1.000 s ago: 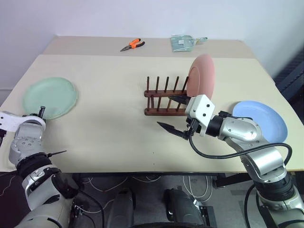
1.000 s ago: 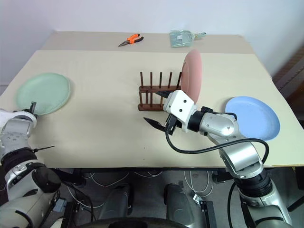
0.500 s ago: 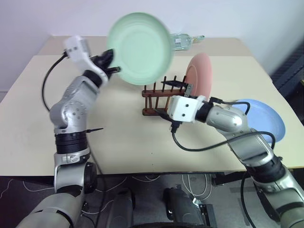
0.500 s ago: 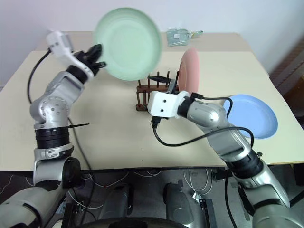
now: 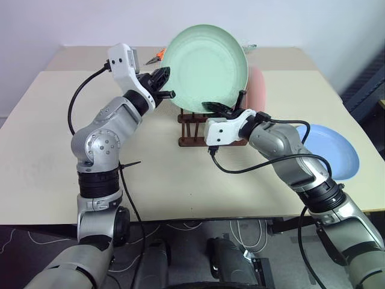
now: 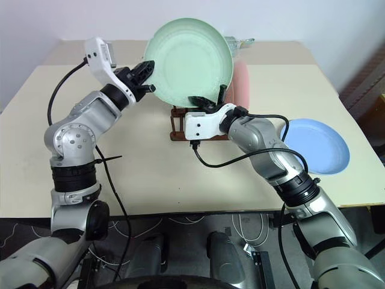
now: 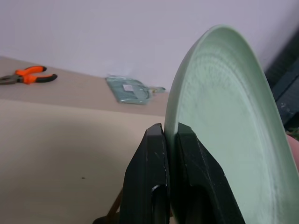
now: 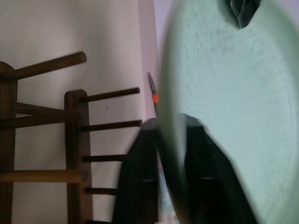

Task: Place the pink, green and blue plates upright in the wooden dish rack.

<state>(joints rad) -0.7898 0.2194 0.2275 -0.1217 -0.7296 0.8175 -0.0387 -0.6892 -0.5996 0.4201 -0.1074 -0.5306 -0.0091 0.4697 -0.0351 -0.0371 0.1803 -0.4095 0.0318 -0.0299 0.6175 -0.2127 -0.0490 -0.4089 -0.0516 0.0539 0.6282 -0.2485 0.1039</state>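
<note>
Left eye view: the pink plate [image 5: 257,90] already stands upright at the right end of the rack [image 5: 198,133], which sits near the middle of the tabletop [image 5: 72,156]. That is one plate of three done. The green plate [image 5: 206,66] is in the air above the rack, face toward the camera. The left tool [image 5: 163,91] is closed on its left rim, and the right tool [image 5: 227,108] is clamped on its lower rim. The blue plate [image 5: 329,149] lies flat by the right edge, untouched.

Right eye view: same scene. Judged from this, the green plate is being passed or steadied between the two tools and is not yet slotted; it and the blue plate are left to do. The pegs to the left of the pink plate look free, though the green plate and the right tool hide much of the rack.

Left wrist view: both black fingers [image 7: 149,186] pinch the green rim edge-on. Orange pliers [image 7: 28,74] and a clear packet [image 7: 131,88] lie along the far edge, well apart from the rack and in nobody's way.

Right wrist view: the right tool's fingers [image 8: 140,186] straddle the green rim, closed on it. The rack's pegs [image 8: 112,123] are near, beside the plate.
</note>
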